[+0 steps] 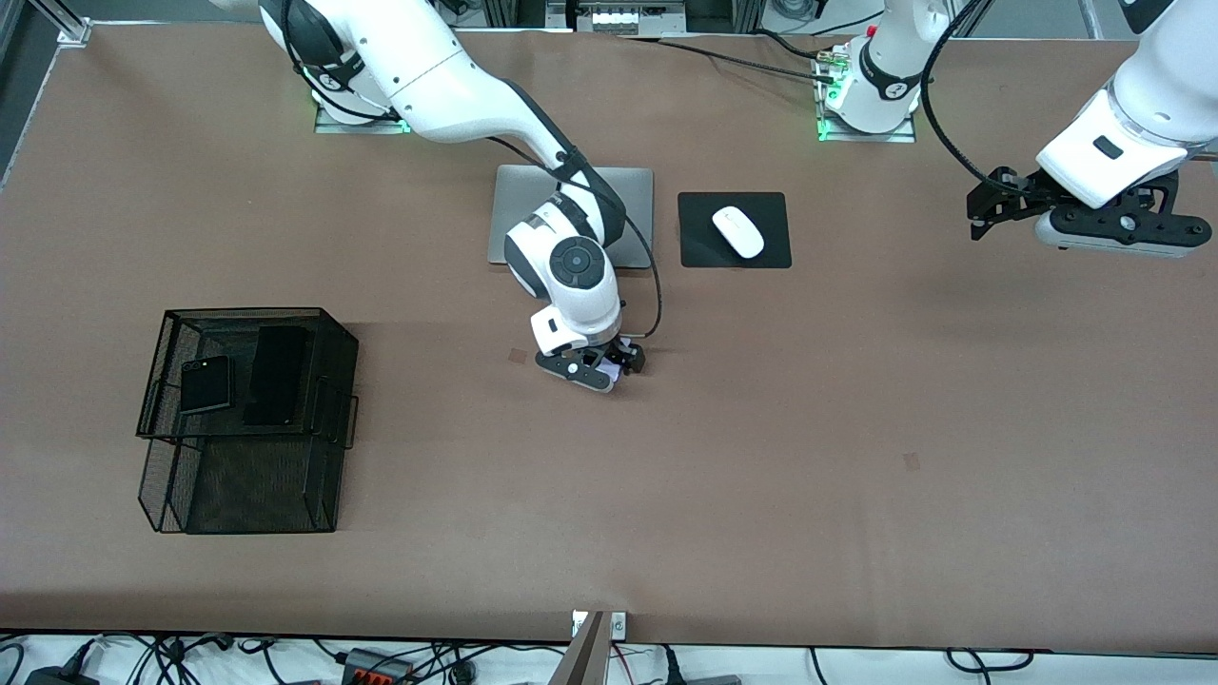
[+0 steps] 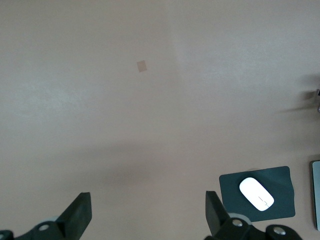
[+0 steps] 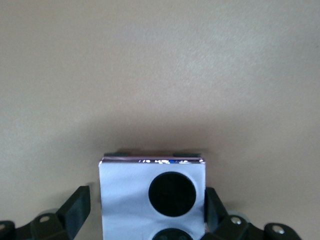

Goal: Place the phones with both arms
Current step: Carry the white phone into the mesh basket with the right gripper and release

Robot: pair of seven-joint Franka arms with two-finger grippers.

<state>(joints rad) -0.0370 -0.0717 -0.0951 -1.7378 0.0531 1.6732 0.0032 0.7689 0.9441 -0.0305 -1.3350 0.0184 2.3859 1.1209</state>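
The lavender flip phone (image 1: 603, 361) lies on the table near the middle, nearer the front camera than the laptop. My right gripper (image 1: 614, 366) is down over it and open. In the right wrist view the phone (image 3: 125, 200), with its two black circles, sits between the fingers of the gripper (image 3: 145, 210). One finger is close against its edge and the other stands a little apart. The slim black phone (image 1: 276, 376) and the black flip phone (image 1: 206, 383) lie in the black mesh basket (image 1: 157, 352). My left gripper (image 1: 978, 217) waits open and empty in the air (image 2: 148, 215).
A silver laptop (image 1: 633, 190) lies under the right arm. A white mouse (image 1: 737, 231) sits on a black pad (image 1: 699, 249) beside it, and also shows in the left wrist view (image 2: 256, 194). The mesh basket stands toward the right arm's end of the table.
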